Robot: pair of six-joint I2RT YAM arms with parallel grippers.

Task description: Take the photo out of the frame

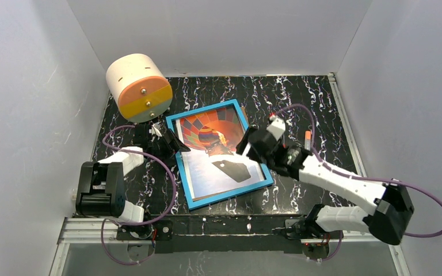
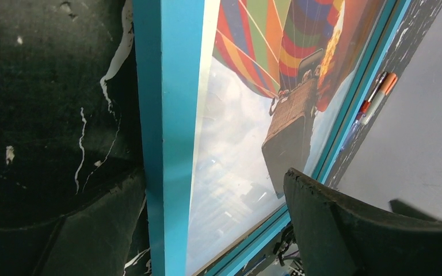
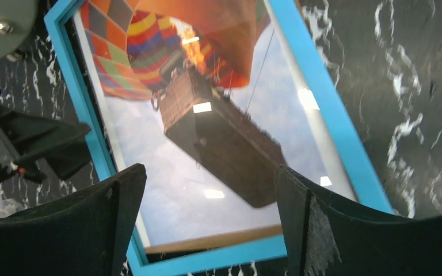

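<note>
Left gripper [image 2: 210, 190] and right gripper [image 3: 210, 175]: jaws spread, empty. Between the left jaws runs a rail of the frame [image 2: 175, 144]. Under the right jaws lies the photo [image 3: 224, 135], seated in it. We judge it thin, limp, glossy: take a freed edge.

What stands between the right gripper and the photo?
Nothing visible does. The right gripper hangs open over the photo, which lies face up inside the frame. Bright glints on it may mean a clear pane, but I cannot tell.

Glossy photo [image 3: 172, 190] catching light spots. Smooth blue frame [image 2: 172, 144] looks painted. Black marbled table [image 2: 46, 86], dull sheen.
</note>
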